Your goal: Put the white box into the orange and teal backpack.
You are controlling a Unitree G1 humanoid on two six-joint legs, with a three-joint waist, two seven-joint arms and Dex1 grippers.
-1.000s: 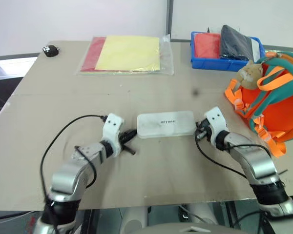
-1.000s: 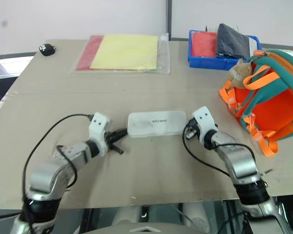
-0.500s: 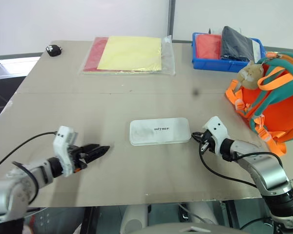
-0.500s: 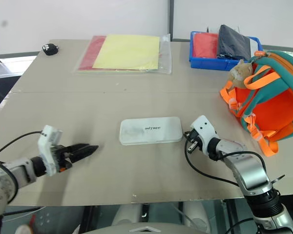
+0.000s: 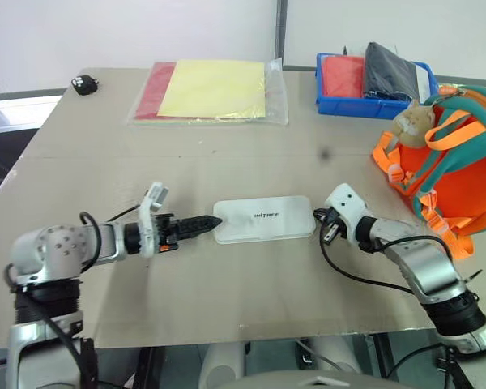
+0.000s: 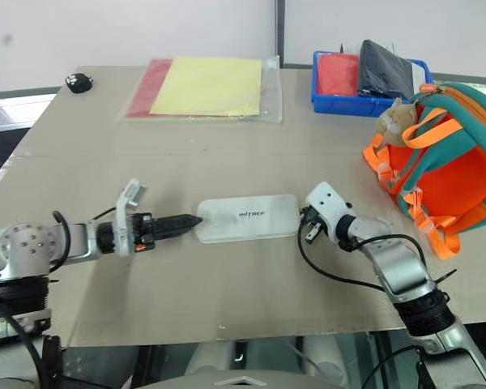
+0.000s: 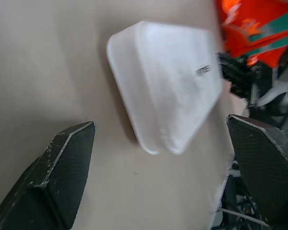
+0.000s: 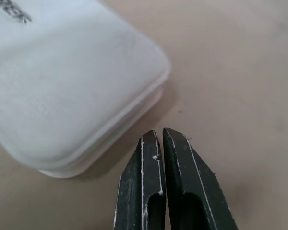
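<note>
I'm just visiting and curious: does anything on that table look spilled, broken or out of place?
Nothing stands out. The white box lies flat and whole on the table, and the orange and teal backpack rests at the table's right edge.

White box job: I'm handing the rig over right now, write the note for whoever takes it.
Left gripper: open, at the white box's left end, holding nothing.
Right gripper: shut, empty, tips at the box's right end.
Box lies flat mid-table, ungrasped. Backpack sits at the table's right edge.
Done: both grippers brought to the box.
Left: grasp, lift, put the box into the backpack.
</note>
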